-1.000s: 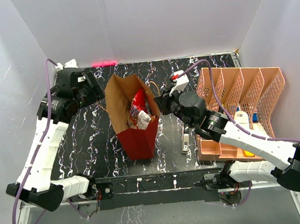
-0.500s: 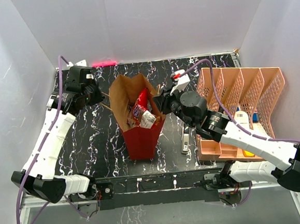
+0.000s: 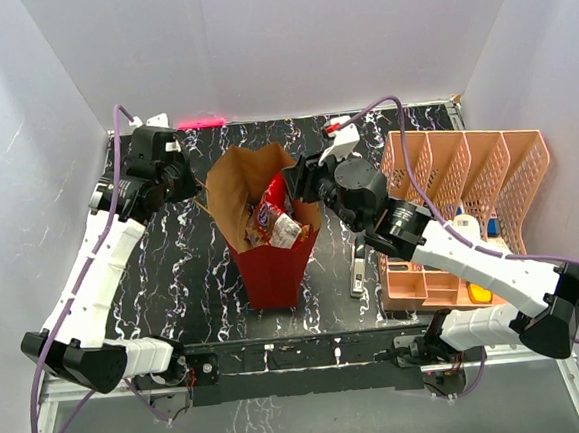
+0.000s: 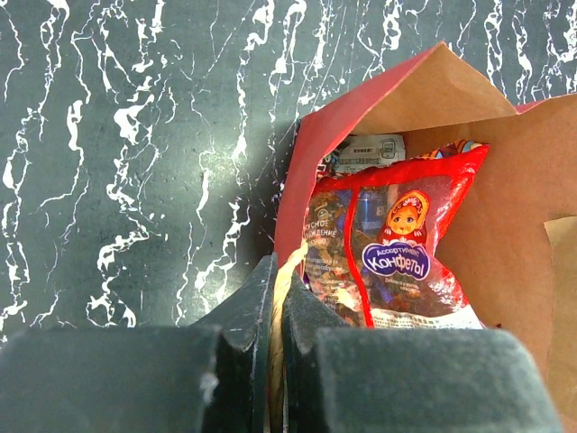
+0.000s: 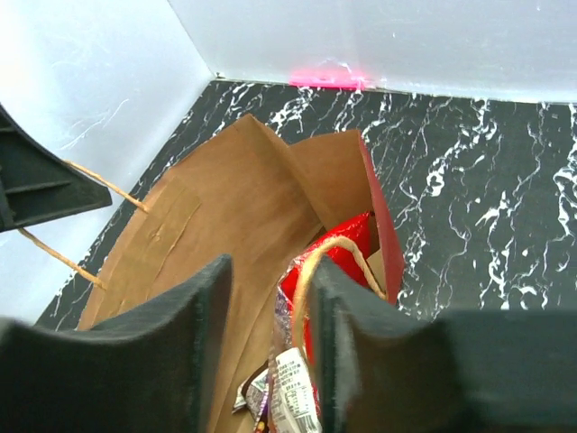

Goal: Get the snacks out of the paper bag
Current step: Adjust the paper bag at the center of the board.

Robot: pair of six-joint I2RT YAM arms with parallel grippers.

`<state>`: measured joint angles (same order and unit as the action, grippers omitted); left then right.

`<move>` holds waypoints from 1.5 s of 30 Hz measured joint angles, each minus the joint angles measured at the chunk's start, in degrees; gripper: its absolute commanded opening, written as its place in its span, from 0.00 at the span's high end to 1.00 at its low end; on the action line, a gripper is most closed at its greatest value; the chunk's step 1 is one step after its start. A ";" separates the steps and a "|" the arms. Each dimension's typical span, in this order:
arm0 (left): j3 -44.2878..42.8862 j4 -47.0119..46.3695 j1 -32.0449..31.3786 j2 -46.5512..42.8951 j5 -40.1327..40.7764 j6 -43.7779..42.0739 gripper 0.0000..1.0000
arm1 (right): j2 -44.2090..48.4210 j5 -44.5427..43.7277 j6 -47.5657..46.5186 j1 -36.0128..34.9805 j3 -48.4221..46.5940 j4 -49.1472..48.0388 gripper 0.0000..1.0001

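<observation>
The paper bag (image 3: 274, 273) stood mid-worktop (image 3: 174, 276), snacks (image 4: 388, 244) inside, the left gripper (image 4: 278, 280) clenched on its cord handle (image 5: 99, 183) at nine o'clock, the right gripper (image 5: 270, 271) parted over the three o'clock rim.

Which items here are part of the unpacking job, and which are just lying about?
Part of the job:
- glossy red paper gift bag
- crinkly red snack packets inside it
- tan cord handle, pinched by the left end effector
- right end effector, open over the bag mouth

Lying about:
- salmon-orange plastic lattice file rack
- slim grey-and-white rectangular gadget beside it
</observation>
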<state>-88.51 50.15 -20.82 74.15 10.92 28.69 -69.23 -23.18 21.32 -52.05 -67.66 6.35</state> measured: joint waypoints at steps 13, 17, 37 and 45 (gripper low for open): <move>-8.20 2.89 0.04 1.66 6.12 -2.69 1.00 | -0.48 5.79 2.86 0.04 -0.07 2.91 0.93; -13.99 2.56 1.25 4.59 10.62 -6.73 1.00 | -1.92 11.23 4.81 0.04 -0.07 1.97 0.93; 13.53 -21.79 3.82 -16.09 4.59 -27.67 1.00 | -16.39 28.33 20.96 -14.40 6.71 -17.03 0.85; 16.00 -19.87 3.82 -21.94 -6.64 -20.11 1.00 | -7.37 25.33 20.52 -14.95 15.56 -12.24 0.59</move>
<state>-72.51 30.28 -16.99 52.21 4.27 8.58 -76.60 2.15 41.85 -67.00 -52.10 -5.89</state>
